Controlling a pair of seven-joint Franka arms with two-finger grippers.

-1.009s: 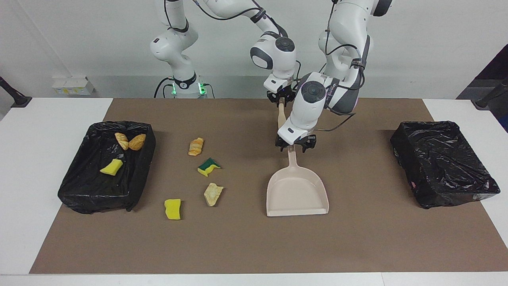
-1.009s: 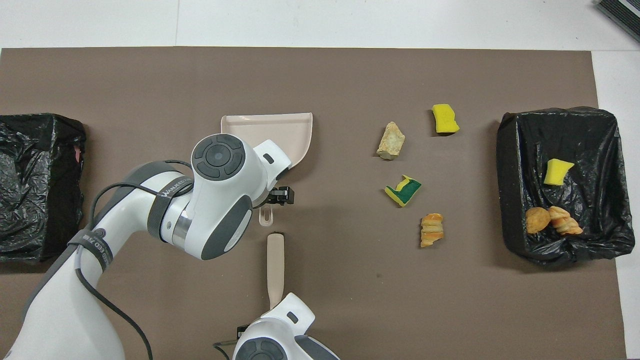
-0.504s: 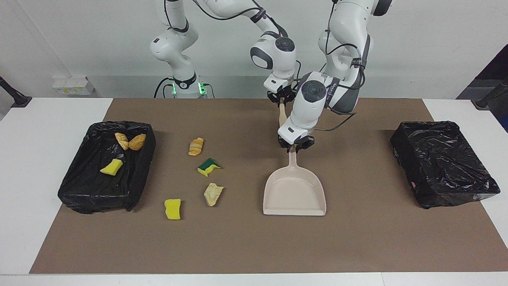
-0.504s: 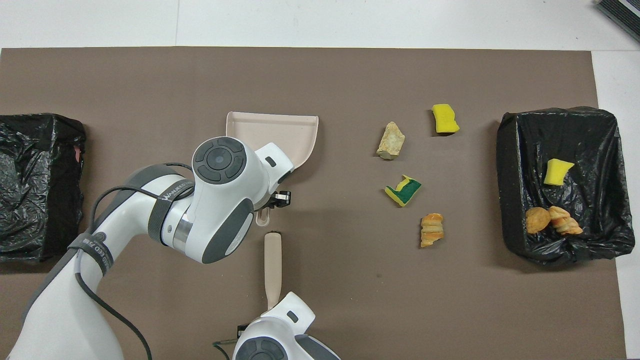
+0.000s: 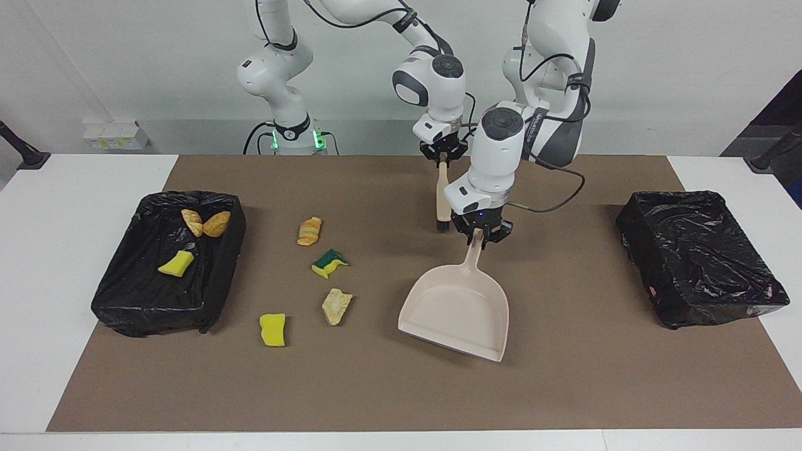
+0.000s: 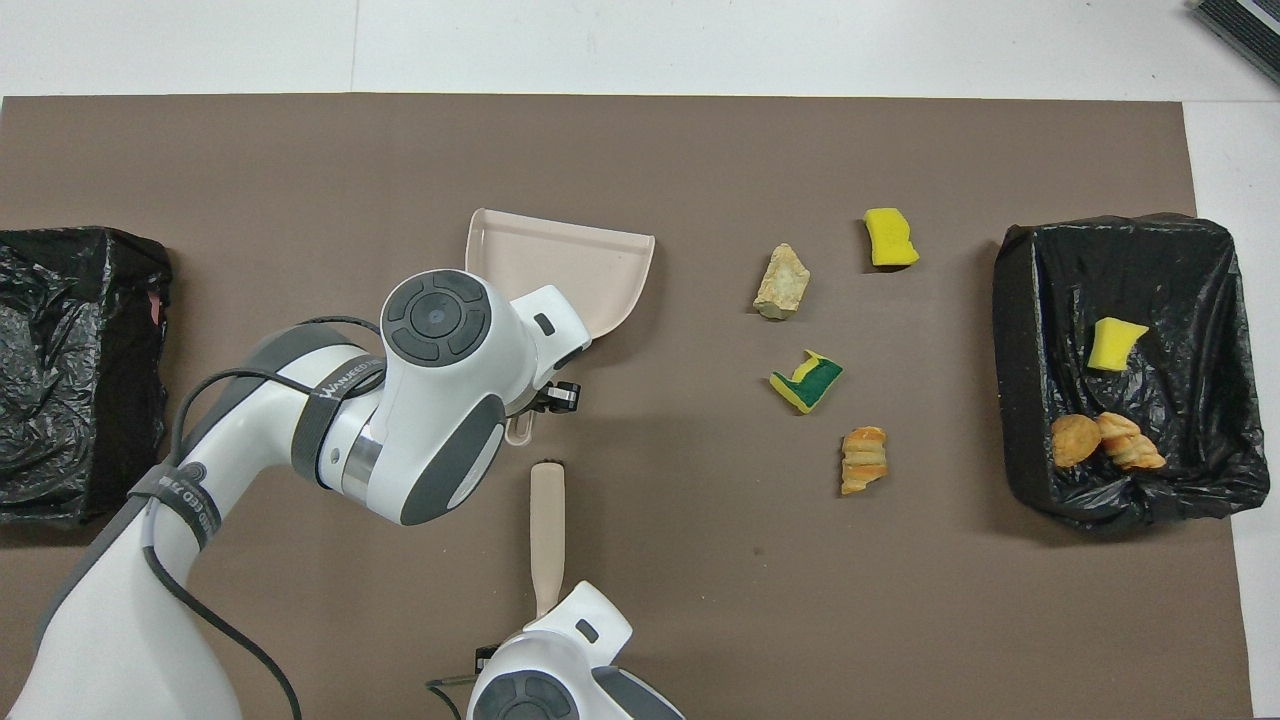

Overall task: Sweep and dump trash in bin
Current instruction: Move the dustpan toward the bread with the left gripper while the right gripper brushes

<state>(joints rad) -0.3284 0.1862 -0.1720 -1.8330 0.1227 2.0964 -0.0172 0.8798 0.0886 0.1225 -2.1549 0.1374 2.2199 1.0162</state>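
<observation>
Left tool (image 5: 481, 237) is clamped on the dustpan (image 5: 454, 310) handle, elbow high, tilting the pan toward the 4 loose scraps (image 5: 326, 263) at its 9 o'clock, ready to catch. Right tool (image 5: 442, 155) is clamped on the brush (image 5: 442, 200), bristles down on the table (image 5: 564, 376). 3 scraps already sit in the bin (image 5: 220, 250) at the right arm's end.

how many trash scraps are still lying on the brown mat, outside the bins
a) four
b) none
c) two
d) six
a: four scraps lie on the mat between the dustpan and the bin toward the right arm's end: a bread-like chunk, a green-and-yellow sponge piece, a tan chunk and a yellow sponge piece.
</observation>
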